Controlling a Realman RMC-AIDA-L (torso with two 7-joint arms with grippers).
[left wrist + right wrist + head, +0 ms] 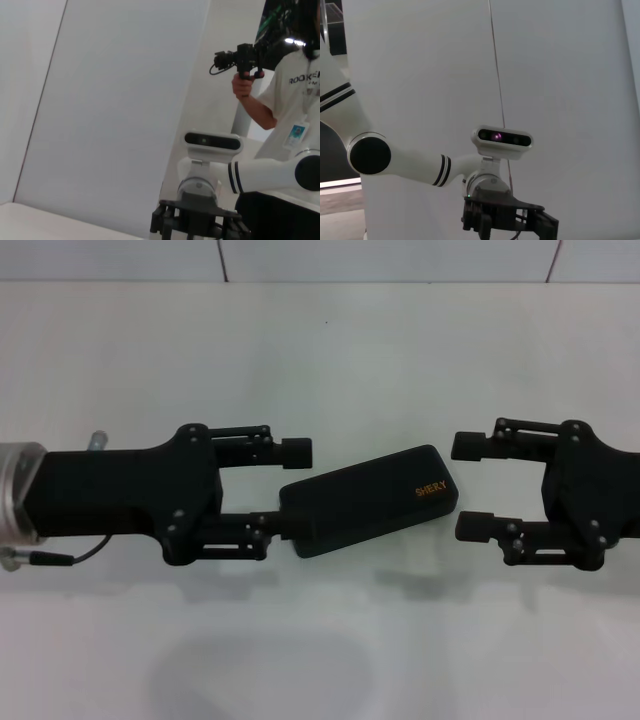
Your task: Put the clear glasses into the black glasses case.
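Black glasses case (pixel 368 500) lies shut on the white bench (pixel 320 360), in the middle, between the two arms. Its long side runs from the robot's left to its right, and it is a bit tilted: the end with the small orange letters points toward the right end effector (pixel 472 485) and sits a little farther from the robot, and the other end points toward the left end effector (pixel 282 488) and sits a little nearer. Both end effectors have their fingers spread apart and hold nothing. The left one is high above the case's end, with its nearer finger well over the case's corner. The right one is also high above the bench, a little out past the lettered end. The case looks hard and stiff, so I think it will not bend or squash. It looks smooth, so it may slip and slide on the bench when pushed. It is likely light. A good place to hold it is across its short width, near one end, while the other arm lifts the lid. The clear glasses cannot be seen anywhere on the bench, so I cannot tell where they are. They may be inside the shut case. The wrist views show a wall and the other arm, and the left one also shows a person.
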